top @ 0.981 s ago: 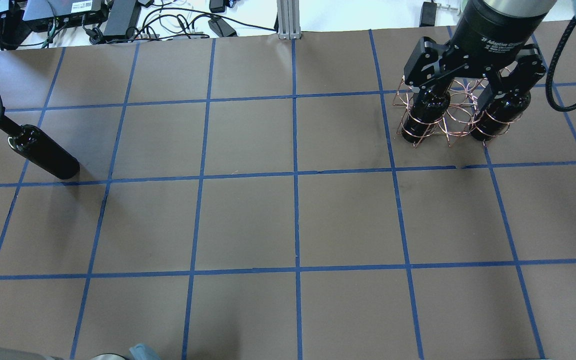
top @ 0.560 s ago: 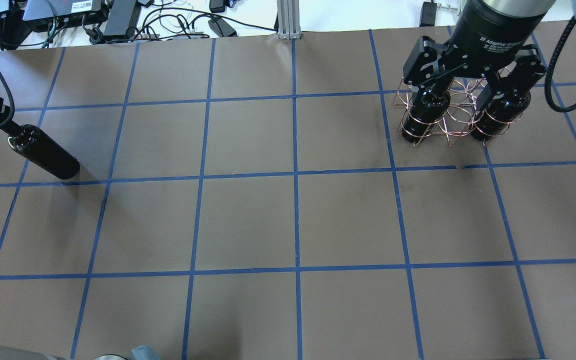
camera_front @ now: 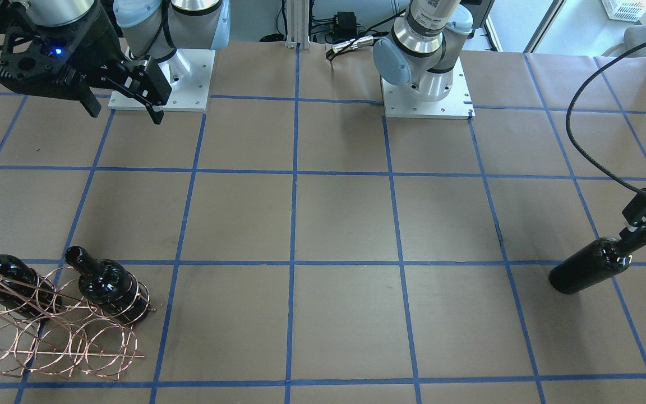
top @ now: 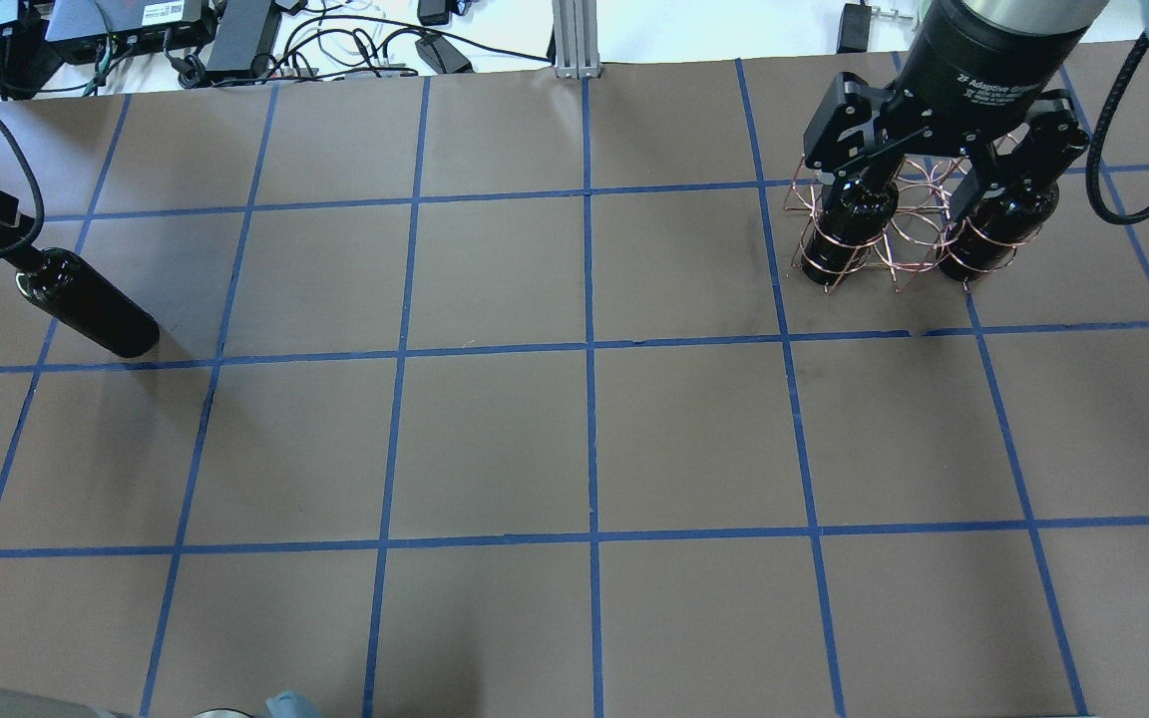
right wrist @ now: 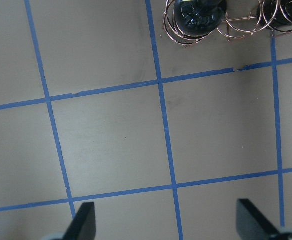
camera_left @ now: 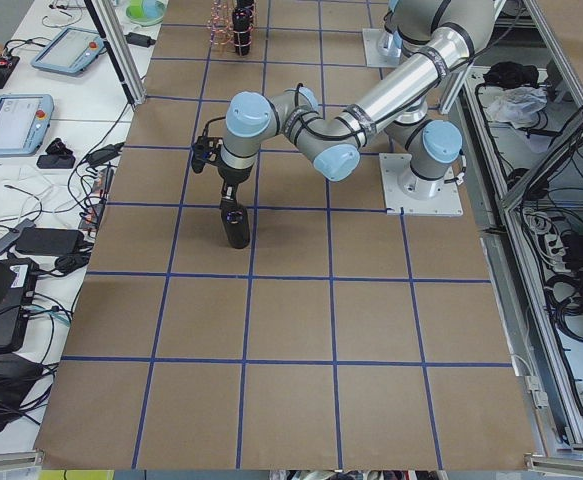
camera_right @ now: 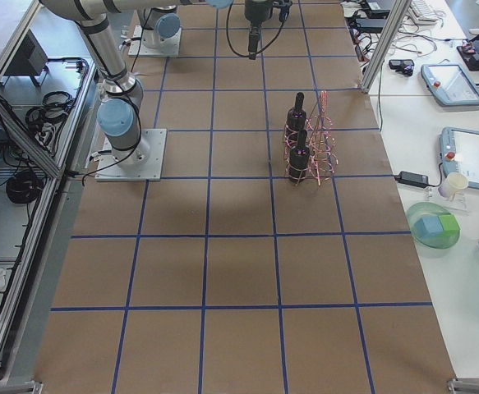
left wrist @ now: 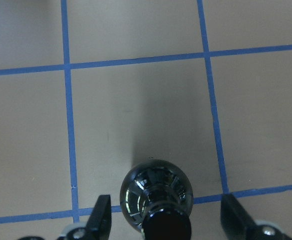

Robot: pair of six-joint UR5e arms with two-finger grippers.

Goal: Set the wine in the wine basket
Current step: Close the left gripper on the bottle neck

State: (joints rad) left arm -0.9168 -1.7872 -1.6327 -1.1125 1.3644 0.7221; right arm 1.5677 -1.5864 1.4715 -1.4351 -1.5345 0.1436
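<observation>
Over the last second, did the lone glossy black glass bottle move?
No. The black glass bottle keeps its base just above the same blue tape line.

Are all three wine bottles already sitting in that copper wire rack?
No, the wine basket holds only two; the third bottle stands alone, far off to one side.

This is a robotics lab. 2 robot arms (camera_left: 401, 85) are bolted through white base plates (camera_front: 452, 106) to a worktop (top: 495, 439) papered brown and gridded with blue tape (top: 589, 399). Teach pendants (camera_left: 11, 122) lie on a side bench (camera_left: 61, 100). Power bricks (top: 240, 35) and cables (top: 355, 45) crowd the far edge beside aluminium framing (top: 570, 40).
</observation>
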